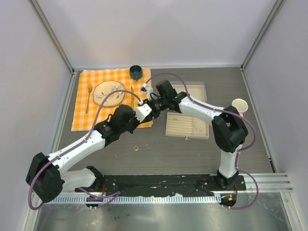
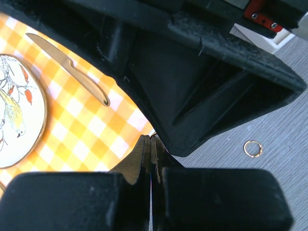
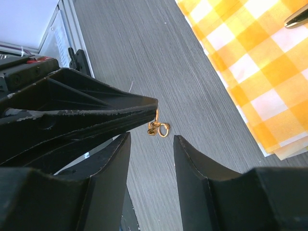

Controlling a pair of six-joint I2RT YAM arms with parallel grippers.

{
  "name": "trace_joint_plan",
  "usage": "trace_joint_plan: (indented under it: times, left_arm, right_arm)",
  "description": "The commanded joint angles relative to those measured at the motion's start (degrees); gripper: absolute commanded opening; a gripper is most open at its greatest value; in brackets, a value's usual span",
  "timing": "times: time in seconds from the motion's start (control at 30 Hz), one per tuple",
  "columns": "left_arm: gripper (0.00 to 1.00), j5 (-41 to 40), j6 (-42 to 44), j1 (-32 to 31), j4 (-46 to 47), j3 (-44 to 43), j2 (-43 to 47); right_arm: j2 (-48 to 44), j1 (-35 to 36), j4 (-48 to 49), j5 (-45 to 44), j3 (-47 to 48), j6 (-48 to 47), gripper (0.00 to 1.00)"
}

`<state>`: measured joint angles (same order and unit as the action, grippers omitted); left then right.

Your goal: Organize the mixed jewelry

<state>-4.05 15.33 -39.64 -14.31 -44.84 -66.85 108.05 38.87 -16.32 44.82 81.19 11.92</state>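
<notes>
My left gripper [image 1: 146,112] is shut [image 2: 150,140] on a small gold jewelry piece [image 3: 160,128], which dangles from its fingertip [image 3: 144,107] in the right wrist view. My right gripper [image 1: 155,103] is open [image 3: 151,140], with its jaws on either side of the dangling piece and not touching it. Both grippers meet above the corner of the orange checked cloth [image 1: 96,113]. Two small gold rings [image 1: 136,147] [image 1: 147,146] lie on the grey table. One ring also shows in the left wrist view [image 2: 252,148].
Two beige trays [image 1: 180,129] [image 1: 195,86] lie to the right of the grippers. On the cloth are a bird-pattern plate [image 1: 109,93], a fork [image 1: 89,96] and a knife [image 2: 67,60]. A blue bowl [image 1: 136,72] stands behind them and a paper cup [image 1: 239,105] at the right.
</notes>
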Motion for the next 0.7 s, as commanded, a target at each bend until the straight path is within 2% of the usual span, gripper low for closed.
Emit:
trace_joint_plan:
  times: [0.0, 0.67]
  left_arm:
    - [0.00, 0.2, -0.8, -0.3, 2.8, -1.3, 1.8]
    - [0.00, 0.9, -1.2, -0.3, 2.8, -1.1, 2.0]
  right_arm:
    - [0.2, 0.5, 0.5, -0.7, 2.8, -1.4, 0.46]
    - [1.1, 1.0, -0.2, -1.2, 3.7, -2.1, 0.40]
